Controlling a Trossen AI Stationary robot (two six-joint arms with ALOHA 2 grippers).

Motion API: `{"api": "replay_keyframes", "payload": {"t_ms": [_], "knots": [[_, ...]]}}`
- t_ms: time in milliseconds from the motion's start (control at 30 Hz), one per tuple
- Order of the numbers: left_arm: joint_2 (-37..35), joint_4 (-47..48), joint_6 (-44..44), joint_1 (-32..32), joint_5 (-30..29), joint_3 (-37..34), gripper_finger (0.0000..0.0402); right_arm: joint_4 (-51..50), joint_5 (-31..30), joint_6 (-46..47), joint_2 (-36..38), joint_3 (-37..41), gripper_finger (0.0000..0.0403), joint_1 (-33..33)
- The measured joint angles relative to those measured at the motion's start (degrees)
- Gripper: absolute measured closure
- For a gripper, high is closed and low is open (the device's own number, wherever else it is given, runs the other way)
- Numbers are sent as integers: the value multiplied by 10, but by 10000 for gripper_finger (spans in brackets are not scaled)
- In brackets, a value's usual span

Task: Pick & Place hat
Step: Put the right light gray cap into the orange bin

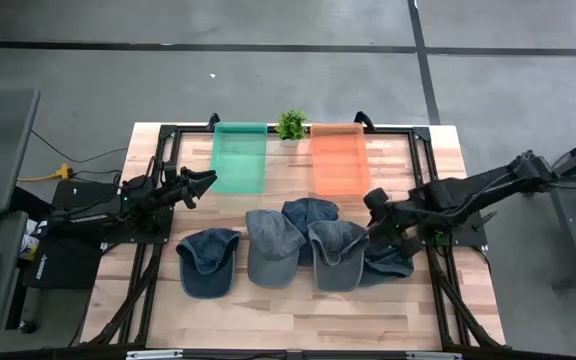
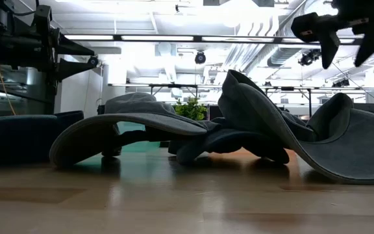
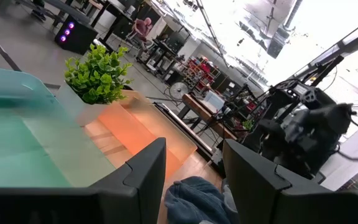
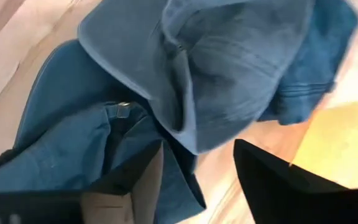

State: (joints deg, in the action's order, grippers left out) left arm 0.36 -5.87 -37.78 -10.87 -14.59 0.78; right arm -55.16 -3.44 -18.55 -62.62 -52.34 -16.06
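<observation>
Several denim caps lie in an overlapping row on the wooden table: a dark blue one [image 1: 208, 262], a grey one [image 1: 273, 247], a dark blue one [image 1: 310, 214], a grey one [image 1: 338, 255] and a dark blue one [image 1: 390, 262]. My right gripper [image 1: 376, 226] [image 2: 345, 44] hangs open above the right end of the row. Its wrist view looks down on the grey cap [image 4: 229, 62] and the blue cap [image 4: 67, 143], with the fingers clear of both. My left gripper [image 1: 204, 183] [image 3: 194, 177] is open, held above the table beyond the leftmost cap, by the green tray.
A green tray [image 1: 239, 157] and an orange tray [image 1: 340, 160] sit side by side at the table's far edge, with a small potted plant [image 1: 291, 124] between them. Bare wood lies along the near edge [image 1: 298, 320]. A person [image 3: 145, 28] shows far off in the room.
</observation>
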Motion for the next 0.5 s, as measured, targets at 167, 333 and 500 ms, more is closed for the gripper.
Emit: {"api": "replay_keyframes", "payload": {"t_ms": [167, 333, 500], "knots": [[0, 0, 0, 0, 0, 0, 243, -2, -30, -32, -46, 0, 169, -33], [0, 0, 0, 0, 0, 0, 243, -7, -86, -89, -92, 0, 154, -71], [0, 0, 0, 0, 0, 0, 243, -8, -142, -142, -129, 0, 153, -104]]}}
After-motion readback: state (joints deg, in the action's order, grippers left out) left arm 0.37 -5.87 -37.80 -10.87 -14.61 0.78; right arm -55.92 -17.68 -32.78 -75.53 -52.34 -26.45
